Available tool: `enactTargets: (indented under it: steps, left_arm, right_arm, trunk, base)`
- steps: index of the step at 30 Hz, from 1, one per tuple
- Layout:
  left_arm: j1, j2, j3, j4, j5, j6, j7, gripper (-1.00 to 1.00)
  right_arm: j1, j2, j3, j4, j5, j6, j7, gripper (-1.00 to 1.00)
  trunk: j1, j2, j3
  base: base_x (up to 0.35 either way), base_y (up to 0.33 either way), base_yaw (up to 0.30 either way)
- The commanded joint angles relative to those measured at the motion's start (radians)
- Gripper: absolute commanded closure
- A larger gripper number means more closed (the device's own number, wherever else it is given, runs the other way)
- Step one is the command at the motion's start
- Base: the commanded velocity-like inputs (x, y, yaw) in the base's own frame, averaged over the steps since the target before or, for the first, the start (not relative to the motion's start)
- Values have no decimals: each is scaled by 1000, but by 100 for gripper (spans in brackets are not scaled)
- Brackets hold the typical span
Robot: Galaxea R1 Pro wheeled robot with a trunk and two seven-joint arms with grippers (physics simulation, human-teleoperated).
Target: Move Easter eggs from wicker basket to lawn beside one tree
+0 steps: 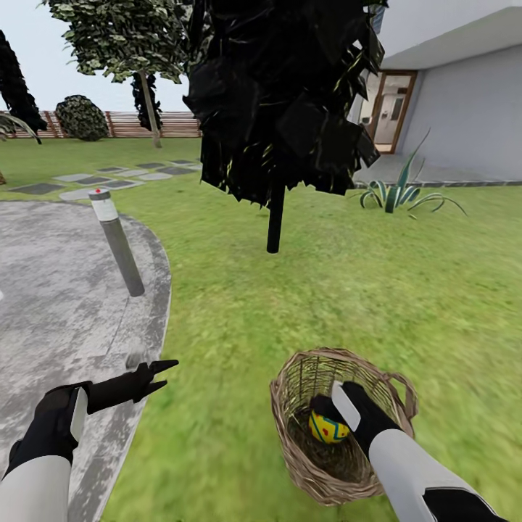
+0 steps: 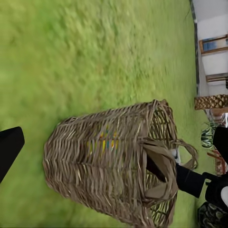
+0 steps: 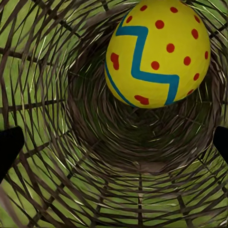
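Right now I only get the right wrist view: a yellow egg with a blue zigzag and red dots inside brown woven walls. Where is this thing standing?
Observer: The round tan wicker basket stands on the bright green lawn, near a tree with black foliage.
Operator: And the other arm?
Observer: The left pincer hangs open, off to the basket's left, above the edge of a grey paved path.
Operator: Is my pincer inside?
Observer: Yes, the right pincer reaches down past the rim, open, near the yellow egg.
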Motion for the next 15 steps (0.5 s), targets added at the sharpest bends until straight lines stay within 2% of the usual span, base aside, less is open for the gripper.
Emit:
enactTargets:
  steps: [1, 15]
  left_arm:
    - [-1, -1, 3, -1, -10, 7, -10, -100]
    - [-1, -1, 4, -1, -10, 7, -10, -100]
  right_arm:
    - [0, 0, -1, -2, -9, 2, -8, -100]
    - [1, -3, -2, -6, -11, -4, -6, -100]
  trunk:
    - [0, -1, -5]
    - [6, -4, -59]
  base:
    - [0, 0, 0]
    - [0, 0, 0]
